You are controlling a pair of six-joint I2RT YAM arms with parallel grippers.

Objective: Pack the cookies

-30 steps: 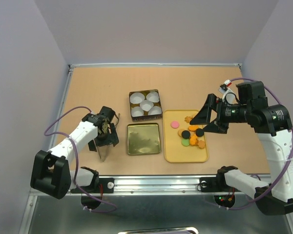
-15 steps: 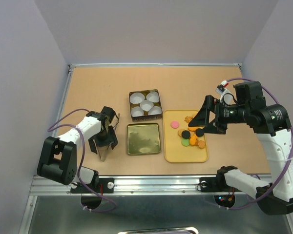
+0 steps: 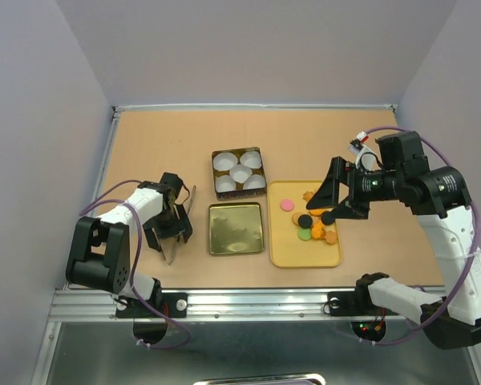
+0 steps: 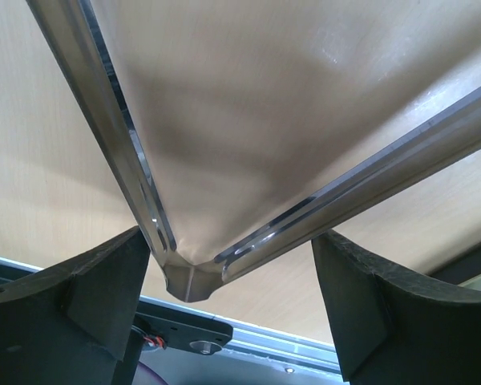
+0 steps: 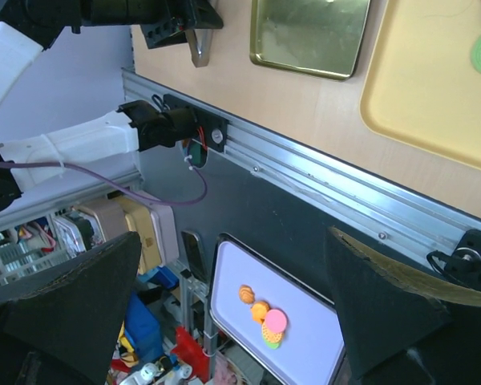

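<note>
My right gripper [image 3: 321,207] hung wide open over the cookies [image 3: 311,224], ready to grab one, while my left gripper [image 3: 172,234] pinched a shiny metal piece [image 4: 248,120] out of the way.

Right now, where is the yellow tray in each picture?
Top external: the yellow tray lies right of centre, beside the gold tin.
Left wrist: not in it.
Right wrist: top right corner.
Shared landmark: the silver rail, seen in all three.
</note>
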